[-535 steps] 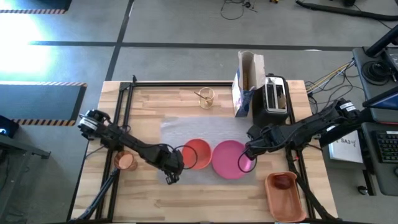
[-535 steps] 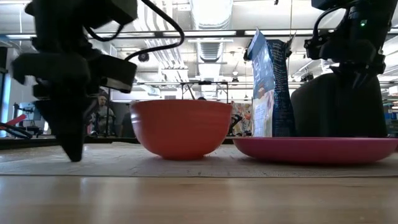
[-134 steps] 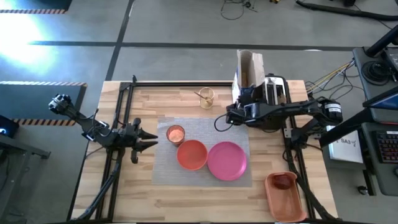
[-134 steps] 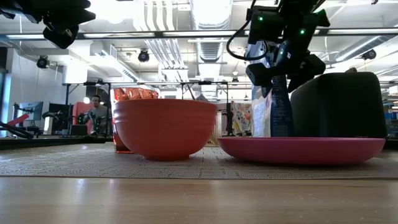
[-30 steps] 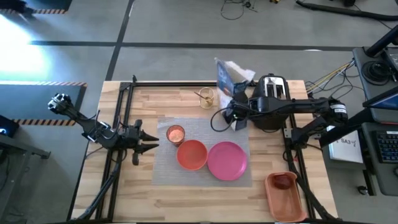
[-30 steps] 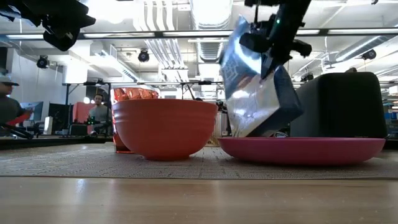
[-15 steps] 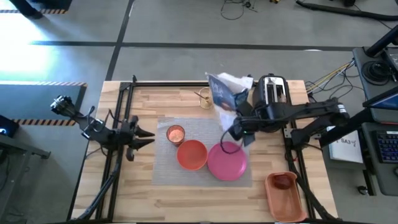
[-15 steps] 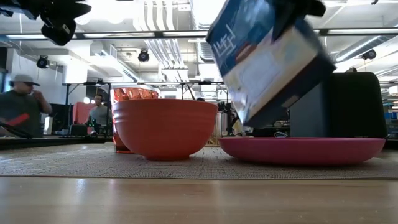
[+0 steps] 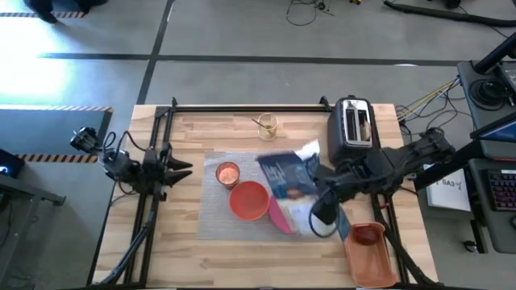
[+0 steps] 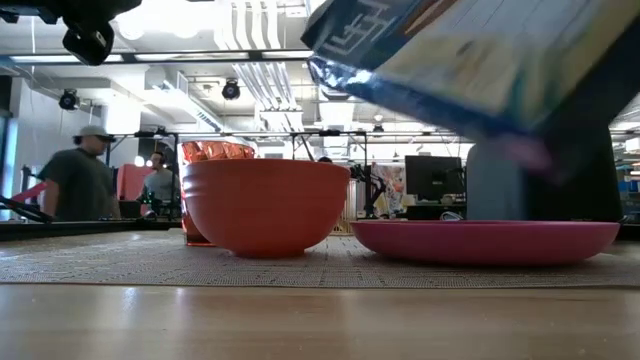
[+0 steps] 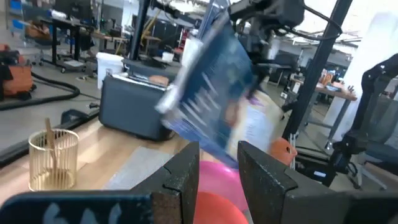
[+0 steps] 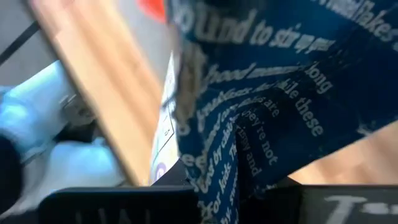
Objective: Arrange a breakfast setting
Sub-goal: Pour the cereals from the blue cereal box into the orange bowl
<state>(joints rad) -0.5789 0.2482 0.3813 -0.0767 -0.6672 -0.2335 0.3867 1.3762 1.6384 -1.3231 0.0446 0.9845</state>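
My right gripper (image 9: 317,201) is shut on a blue cereal box (image 9: 284,176), tipped far over above the round pink plate (image 9: 278,219) and beside the orange bowl (image 9: 250,201). The box fills the right wrist view (image 12: 261,81) and the top of the low view (image 10: 470,60). Bowl, plate and small orange cup (image 9: 227,173) stand on the grey woven placemat (image 9: 218,213). The red apple (image 9: 368,235) lies in the orange tray. The toast (image 9: 364,126) sticks out of the toaster. My left gripper (image 9: 179,171) is open and empty, left of the placemat. My right gripper pinches the cereal box between its two fingers, on a printed blue side (image 12: 239,171). The box covers the place of contact, so which end it has cannot be told. The box is lifted clear and tilted steeply, nearly lying over, above the plate.
The black-and-silver toaster (image 9: 355,122) stands at the back right. A gold wire holder with the spoon (image 9: 268,125) stands at the back centre. The orange tray (image 9: 372,256) is at the near right. People move in the room behind the table (image 10: 80,180).
My right gripper has carried the cereal box from beside the toaster toward the table's near edge, over the plate, and has tipped it further onto its side. My left gripper has drawn back a little toward the table's left edge.
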